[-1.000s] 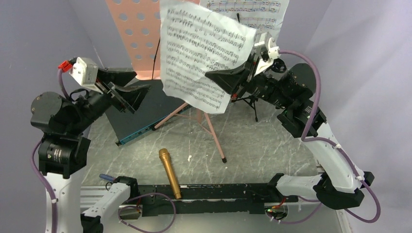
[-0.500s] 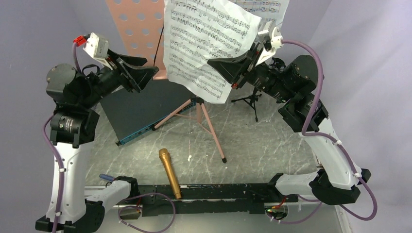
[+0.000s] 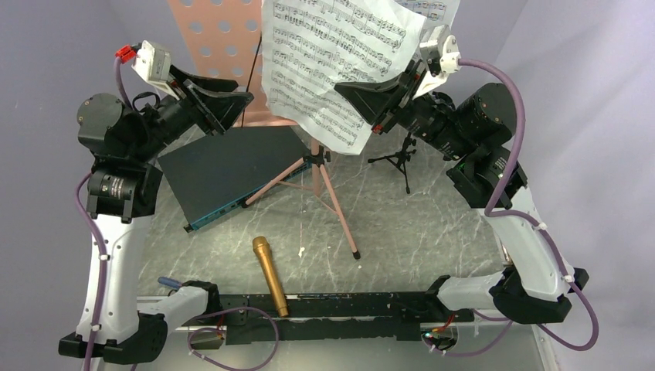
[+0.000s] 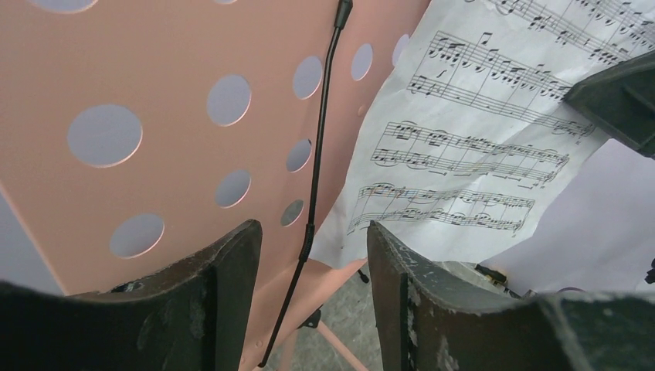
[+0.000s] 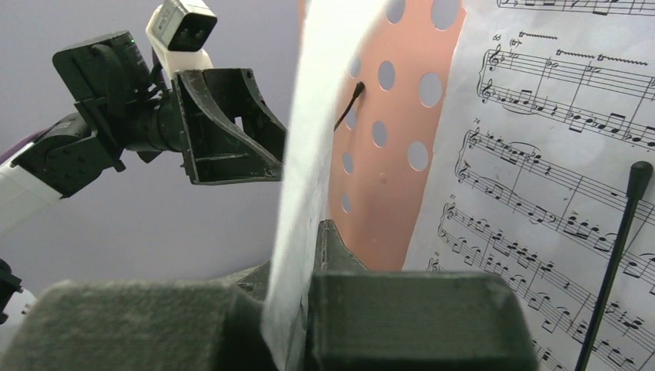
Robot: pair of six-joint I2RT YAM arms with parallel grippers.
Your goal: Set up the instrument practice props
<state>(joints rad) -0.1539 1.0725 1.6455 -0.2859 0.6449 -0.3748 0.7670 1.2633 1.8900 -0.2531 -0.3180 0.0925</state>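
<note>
The grey marbled desk (image 3: 432, 224) carries everything. At its far side stands the pink music stand (image 3: 220, 31) on its tripod legs, its perforated plate upright and reaching the top of the overhead view. Left of the legs lies a dark panel (image 3: 224, 166) with a teal near edge, flat on the desk.

One sheet-music page (image 3: 324, 62) hangs in the air in front of the stand's plate, tilted. The right pincer (image 3: 363, 97) is clamped on the page's lower right part; the right wrist view shows the paper edge-on, pinched between the two fingers. A second page (image 3: 432, 9) lies against the plate further right, under a thin black retaining wire.

The left pincer (image 3: 241, 91) hovers just beside the plate's lower left part, jaws parted and holding nothing.

The gold microphone (image 3: 270, 277) lies flat on the desk near the front, its tail end at the black rail. The small black mic stand (image 3: 398, 158) stands upright right of the pink legs, below the right arm.
</note>
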